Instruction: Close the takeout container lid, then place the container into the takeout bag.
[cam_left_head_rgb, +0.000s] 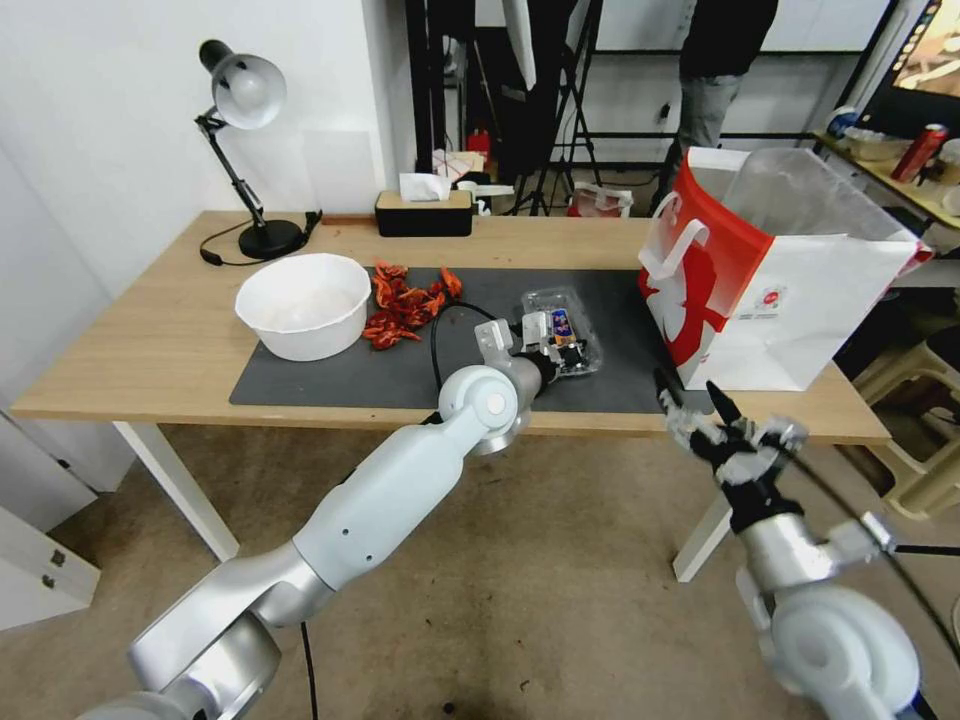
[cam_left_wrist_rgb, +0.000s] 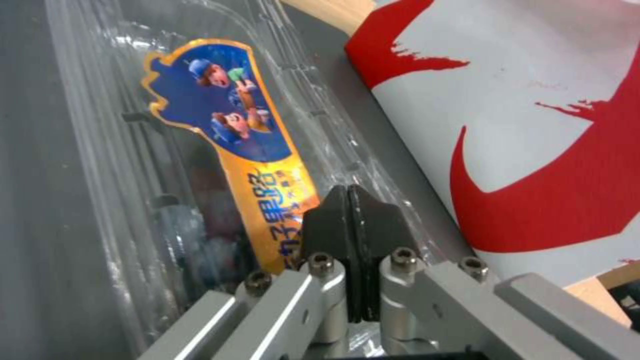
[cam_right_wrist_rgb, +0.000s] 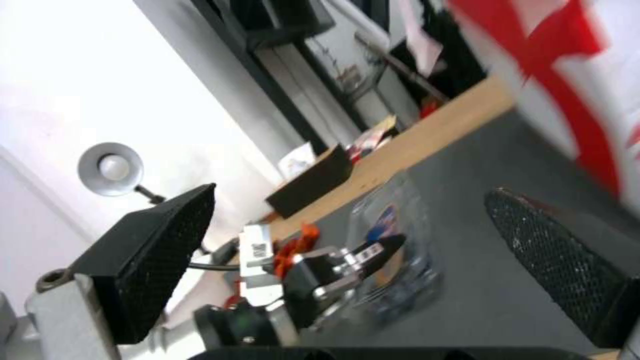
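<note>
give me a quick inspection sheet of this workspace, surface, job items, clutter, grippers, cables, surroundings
Surface: light wooden table with a dark grey mat across its middle.
Job's things: small clear plastic clamshell container lies on the mat, its labelled clear lid down over it; large red-and-white paper bag stands open beside it.
Clutter: white round bowl, pile of red crayfish shells, black tissue box, black desk lamp.
Grippers: left gripper shut, its tips at the lid; right gripper open, off the table's front edge near the bag.
Cables: black cable loops over the mat by the left arm; lamp cord on the table.
Surroundings: stands and shelving behind.
</note>
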